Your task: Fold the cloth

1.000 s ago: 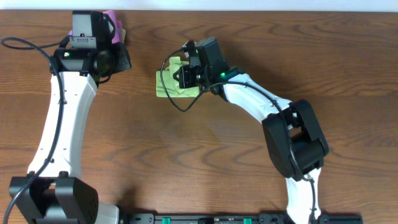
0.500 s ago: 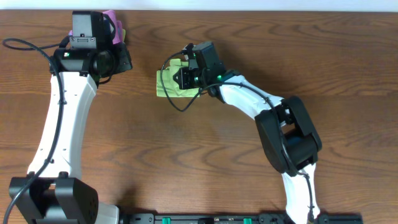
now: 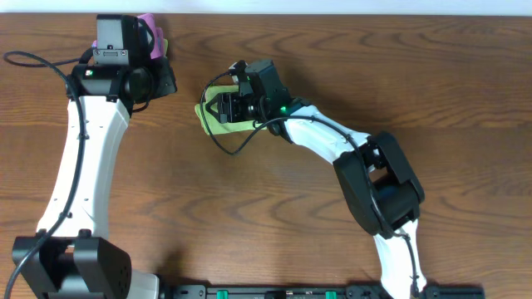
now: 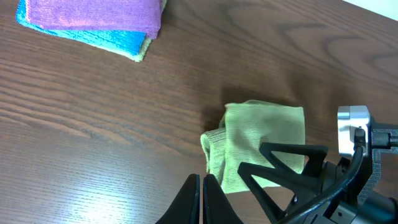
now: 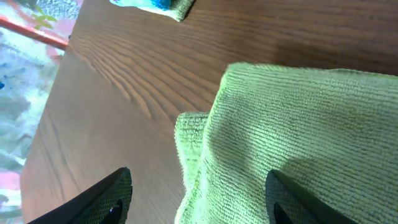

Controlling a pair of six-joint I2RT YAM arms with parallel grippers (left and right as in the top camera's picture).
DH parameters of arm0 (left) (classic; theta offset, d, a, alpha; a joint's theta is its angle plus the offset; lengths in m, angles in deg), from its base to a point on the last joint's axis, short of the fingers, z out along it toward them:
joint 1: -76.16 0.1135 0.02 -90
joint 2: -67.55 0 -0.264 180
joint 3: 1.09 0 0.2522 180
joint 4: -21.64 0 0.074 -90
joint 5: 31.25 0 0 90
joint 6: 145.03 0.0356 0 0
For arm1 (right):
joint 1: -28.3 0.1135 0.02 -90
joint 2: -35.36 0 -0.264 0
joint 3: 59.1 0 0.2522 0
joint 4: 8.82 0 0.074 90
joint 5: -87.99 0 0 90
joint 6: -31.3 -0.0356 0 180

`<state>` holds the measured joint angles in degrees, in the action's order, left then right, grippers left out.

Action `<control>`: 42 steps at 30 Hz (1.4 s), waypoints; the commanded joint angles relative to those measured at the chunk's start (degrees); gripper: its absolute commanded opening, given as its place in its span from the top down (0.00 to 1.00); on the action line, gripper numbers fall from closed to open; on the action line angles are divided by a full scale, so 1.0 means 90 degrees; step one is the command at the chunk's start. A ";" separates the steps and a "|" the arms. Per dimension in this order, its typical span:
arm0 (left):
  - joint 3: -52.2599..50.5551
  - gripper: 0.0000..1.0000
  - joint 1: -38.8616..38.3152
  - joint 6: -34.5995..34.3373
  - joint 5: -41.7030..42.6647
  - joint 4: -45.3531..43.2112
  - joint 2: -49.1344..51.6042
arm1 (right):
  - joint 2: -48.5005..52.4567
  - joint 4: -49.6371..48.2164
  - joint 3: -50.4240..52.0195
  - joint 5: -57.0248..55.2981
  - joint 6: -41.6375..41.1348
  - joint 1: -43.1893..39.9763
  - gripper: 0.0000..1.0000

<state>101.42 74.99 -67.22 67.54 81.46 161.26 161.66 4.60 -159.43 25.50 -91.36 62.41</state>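
Note:
The green cloth [image 3: 205, 118] lies folded in a small bundle on the wooden table, with a thicker rolled edge on its left side [image 5: 189, 149]. My right gripper [image 3: 221, 108] hovers right over it, open; one fingertip [image 5: 106, 196] is over bare wood and the other rests above the cloth's surface [image 5: 298, 137]. The left wrist view shows the same cloth [image 4: 261, 140] with the right gripper's spread fingers [image 4: 292, 168] on top. My left gripper [image 4: 202, 199] is shut and empty, well to the left of the cloth.
A stack of folded cloths, purple over blue [image 4: 93, 18], sits at the table's back left corner [image 3: 154, 29], beside the left arm's wrist. Its blue edge [image 5: 155, 5] shows beyond the green cloth.
My right gripper has opened from shut and slid left over the green cloth, which shifted slightly left with it. The left arm has not moved.

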 commanded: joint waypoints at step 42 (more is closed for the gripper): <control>-0.3886 0.32 0.0525 -0.0867 0.2460 -0.3604 -0.0163 | -0.6261 0.7446 0.0124 -0.3077 0.3398 -0.2788 0.24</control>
<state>68.53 78.97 -73.29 87.43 50.40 160.36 112.07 69.86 -159.53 4.78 -62.18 37.67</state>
